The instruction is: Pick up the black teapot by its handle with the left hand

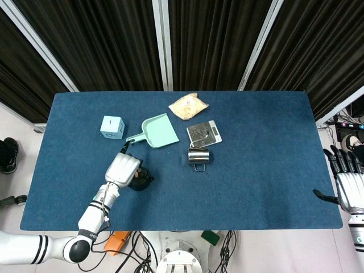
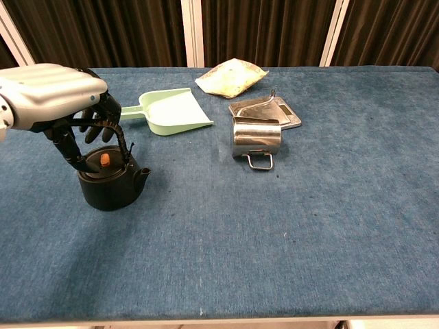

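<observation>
The black teapot (image 1: 141,181) (image 2: 110,186) stands upright on the blue table's left front part, an orange knob (image 2: 105,159) on its lid. My left hand (image 1: 123,169) (image 2: 55,92) sits right over it, dark fingers (image 2: 88,129) still open around the top of the arched handle (image 2: 124,145). The handle's top shows between the thumb and the fingers. The pot's base still rests on the cloth. My right hand (image 1: 347,183) hangs off the table's right edge with fingers spread, holding nothing.
A mint dustpan (image 1: 156,131) (image 2: 168,110) lies just behind the teapot. A steel cup (image 1: 198,156) (image 2: 256,137) on its side, a kitchen scale (image 1: 205,132) (image 2: 274,110) and a food bag (image 1: 188,106) (image 2: 231,75) sit mid-table. A light blue cube (image 1: 112,127) stands back left.
</observation>
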